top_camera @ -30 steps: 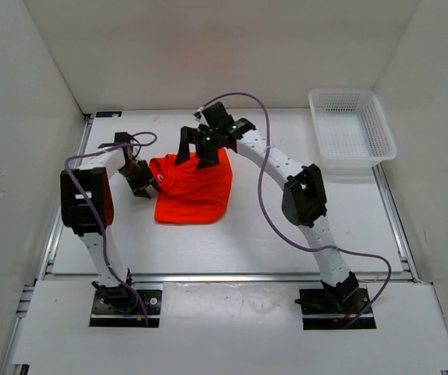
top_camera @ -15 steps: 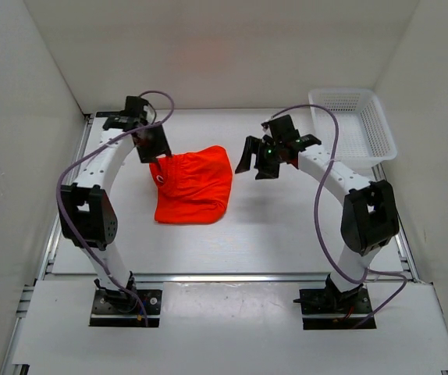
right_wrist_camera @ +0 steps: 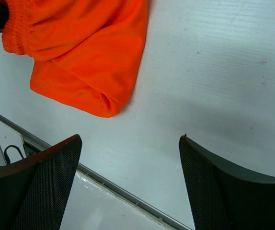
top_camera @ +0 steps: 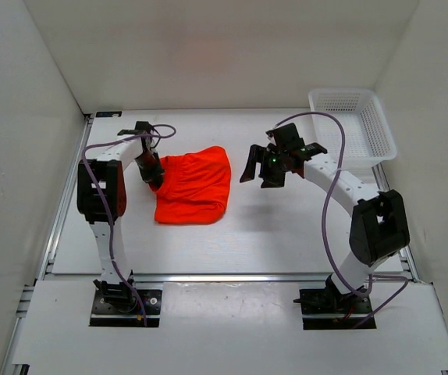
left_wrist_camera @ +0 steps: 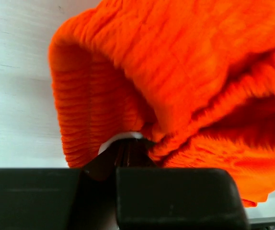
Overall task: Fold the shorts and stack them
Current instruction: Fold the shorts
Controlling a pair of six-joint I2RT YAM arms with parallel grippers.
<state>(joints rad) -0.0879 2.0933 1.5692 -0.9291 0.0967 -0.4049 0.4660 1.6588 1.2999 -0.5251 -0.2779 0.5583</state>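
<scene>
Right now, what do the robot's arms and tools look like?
The left arm and right arm are slim white tubes with bulky black joint housings, on black base plates. A purple cable runs along each. The left tool and right tool are black; the right one's fingers have a fine mesh texture, with a green light nearby.

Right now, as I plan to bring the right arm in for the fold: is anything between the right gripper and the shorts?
Nothing visible. The open right gripper hangs right of the shorts, only bare table between them. The left gripper is shut on the shorts' opposite edge.
</scene>
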